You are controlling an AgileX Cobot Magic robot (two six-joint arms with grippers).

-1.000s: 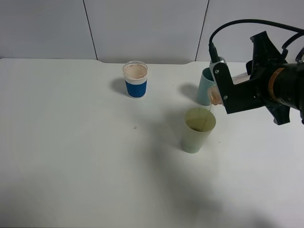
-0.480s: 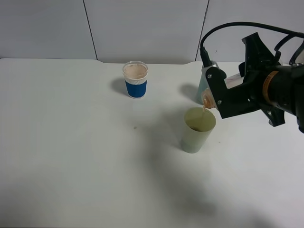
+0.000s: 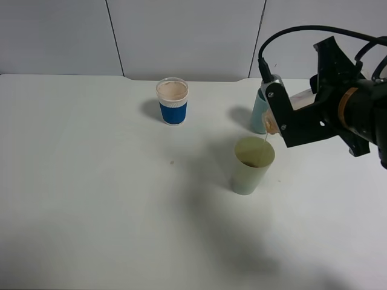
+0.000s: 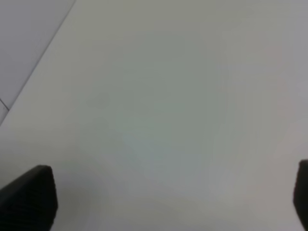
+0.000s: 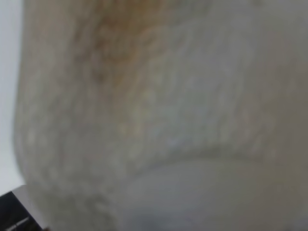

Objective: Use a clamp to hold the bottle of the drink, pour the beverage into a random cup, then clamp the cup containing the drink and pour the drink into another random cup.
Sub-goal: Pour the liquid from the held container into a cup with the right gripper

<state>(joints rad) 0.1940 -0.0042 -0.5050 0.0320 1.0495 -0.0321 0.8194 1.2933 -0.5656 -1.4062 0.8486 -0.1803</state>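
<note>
My right gripper (image 3: 289, 116) is shut on the bottle of the drink (image 3: 300, 99), which lies tipped on its side with its neck over the pale yellow-green cup (image 3: 251, 166). A thin brown stream falls from the neck into that cup, where brown liquid shows. In the right wrist view the blurred clear bottle (image 5: 159, 106) fills the frame. The left gripper (image 4: 163, 202) is open over bare white table, with only its dark fingertips (image 4: 29, 199) showing; it is out of the high view.
A teal cup (image 3: 260, 112) stands just behind the pouring bottle, partly hidden by the gripper. A blue-sleeved paper cup (image 3: 172, 101) with pale liquid stands at the back centre. The white table (image 3: 91, 199) ends at a grey panelled wall.
Half a second ago the bottle was swung further left over the cup with a thicker flow. It has since shifted back right and the stream has thinned.
</note>
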